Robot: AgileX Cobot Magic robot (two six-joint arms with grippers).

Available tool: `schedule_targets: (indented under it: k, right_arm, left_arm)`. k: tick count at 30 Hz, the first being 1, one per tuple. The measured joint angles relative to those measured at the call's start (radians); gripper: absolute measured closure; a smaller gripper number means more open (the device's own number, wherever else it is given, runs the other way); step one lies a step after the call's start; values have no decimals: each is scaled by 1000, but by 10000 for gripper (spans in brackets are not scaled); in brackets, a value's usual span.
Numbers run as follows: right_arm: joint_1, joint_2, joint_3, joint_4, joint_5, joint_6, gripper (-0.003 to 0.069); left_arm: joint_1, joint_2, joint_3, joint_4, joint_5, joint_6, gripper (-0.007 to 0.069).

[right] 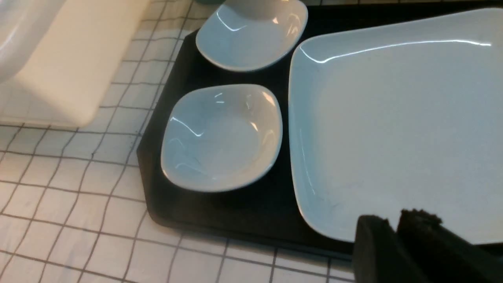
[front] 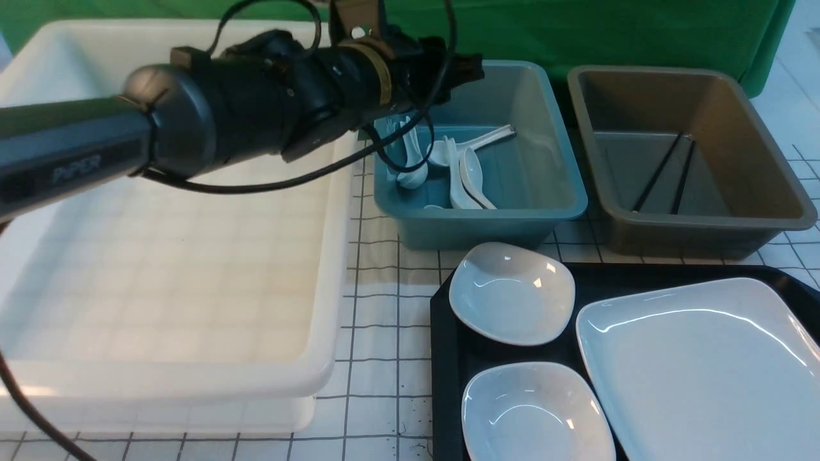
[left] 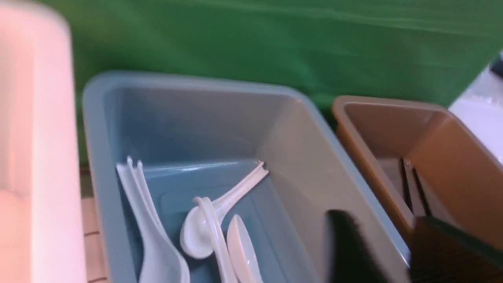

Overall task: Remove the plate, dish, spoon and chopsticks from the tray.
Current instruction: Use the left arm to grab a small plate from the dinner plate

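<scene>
Since spoons (front: 471, 173) and chopsticks (front: 658, 171) lie in tubs (front: 480, 214), we have the plate (front: 717, 378) and two dishes (front: 512, 294) left on the tray (front: 446, 384); our left fingers (left: 383, 218) stand apart, empty (right fingers (right: 396, 216): we can't tell).

I'm seeing a big white tub (front: 186, 269) filling the frame's left | blue tub (front: 487, 227) sitting upper centre | brown tub (front: 711, 224) standing beside it, upper right | green cloth (front: 615, 32) hanging behind, along the top | gridded cover (front: 375, 333) showing lower centre
</scene>
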Motion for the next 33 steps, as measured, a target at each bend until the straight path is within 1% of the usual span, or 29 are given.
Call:
schedule_targets:
  k: [1, 2, 3, 4, 5, 6, 7, 8, 10, 11, 12, 13, 15, 18, 19, 26, 30, 32, 33]
  right_arm:
    - [0, 0, 0, 2, -2, 0, 523]
    - [0, 0, 0, 4, -2, 0, 523]
    - [0, 0, 0, 4, -2, 0, 523]
    - [0, 1, 0, 6, -2, 1, 523]
    - [0, 2, 0, 7, -2, 1, 523]
    - [0, 6, 0, 7, -2, 1, 523]
    - [0, 7, 0, 7, -2, 1, 523]
    - [0, 10, 0, 8, -2, 1, 523]
    - [0, 10, 0, 8, 0, 1, 523]
    - [0, 10, 0, 8, 3, 1, 523]
    - [0, 10, 0, 8, 3, 1, 523]
    - [0, 10, 0, 9, 7, 1, 523]
    - [0, 10, 0, 10, 14, 1, 523]
    - [0, 10, 0, 10, 14, 1, 523]
    - [0, 10, 0, 10, 14, 0, 523]
    - [0, 10, 0, 10, 4, 0, 523]
    - [0, 10, 0, 10, -7, 0, 523]
    - [0, 10, 0, 10, -24, 0, 519]
    - [0, 10, 0, 10, -27, 0, 519]
  left_arm:
    - [-23, -23, 0, -42, 79, 108, 550]
    - [-42, -40, 0, -91, 133, 200, 579]
    - [-51, -43, 0, -105, 160, 250, 589]
    - [-73, -65, 0, -215, 244, 409, 610]
    - [-86, -75, 0, -287, 300, 541, 619]
    - [-96, -87, 0, -421, 396, 682, 622]
    - [-96, -89, 0, -440, 410, 703, 622]
    - [-100, -96, 0, -596, 523, 861, 622]
    - [-100, -99, 0, -703, 615, 957, 622]
    - [-100, -101, 0, -758, 680, 988, 622]
    - [-100, -101, 0, -765, 700, 1001, 622]
    - [-100, -103, 0, -819, 778, 1046, 622]
    - [-100, -106, 3, -857, 867, 1092, 622]
    - [-100, -109, 20, -902, 935, 1127, 622]
    - [-100, -110, 44, -955, 951, 1152, 622]
    - [-100, -96, 202, -1214, 839, 1220, 617]
    - [-107, -80, 206, -1247, 820, 1243, 589]
    - [-111, -67, 176, -1263, 874, 1236, 543]
    - [-111, -67, 173, -1263, 880, 1236, 538]
